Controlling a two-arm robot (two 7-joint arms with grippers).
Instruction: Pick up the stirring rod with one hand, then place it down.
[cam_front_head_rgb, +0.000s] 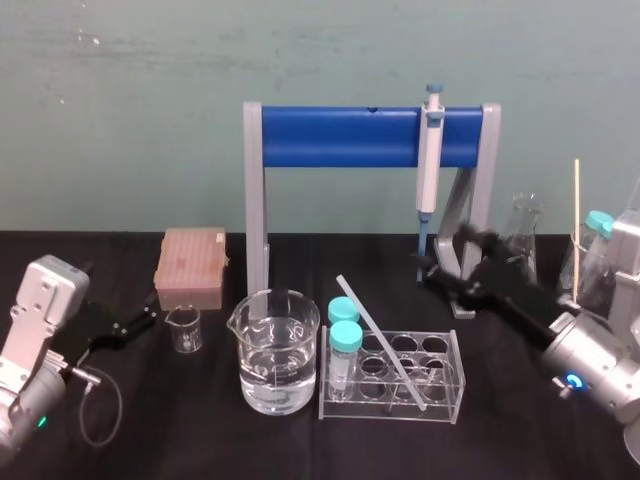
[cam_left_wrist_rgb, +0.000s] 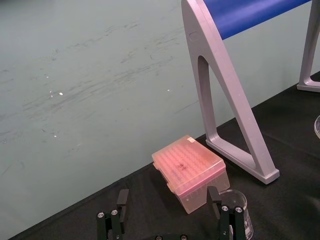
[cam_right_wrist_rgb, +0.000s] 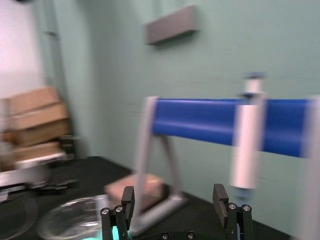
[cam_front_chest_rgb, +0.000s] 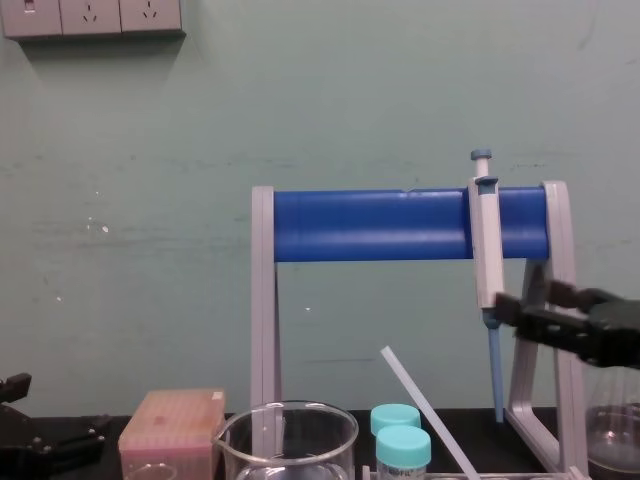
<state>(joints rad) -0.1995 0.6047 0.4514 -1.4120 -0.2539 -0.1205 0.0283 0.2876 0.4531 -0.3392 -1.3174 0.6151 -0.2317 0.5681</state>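
Your right hand (cam_front_head_rgb: 450, 257) is up in the air just in front of the stand's (cam_front_head_rgb: 340, 137) right leg, with its fingers spread wide and nothing between them. The rod (cam_front_head_rgb: 381, 341) sits tilted in the rack (cam_front_head_rgb: 455, 378), low end down in a hole and top leaning back-left past the capped tubes (cam_front_head_rgb: 344, 335). Your left hand (cam_front_head_rgb: 148, 318) is parked at the table's left, open too.

1 stirring rod (cam_front_head_rgb: 385, 346), 1 pipette (cam_front_head_rgb: 430, 165), 1 tube rack (cam_front_head_rgb: 455, 385), 1 pink box (cam_front_head_rgb: 190, 268).
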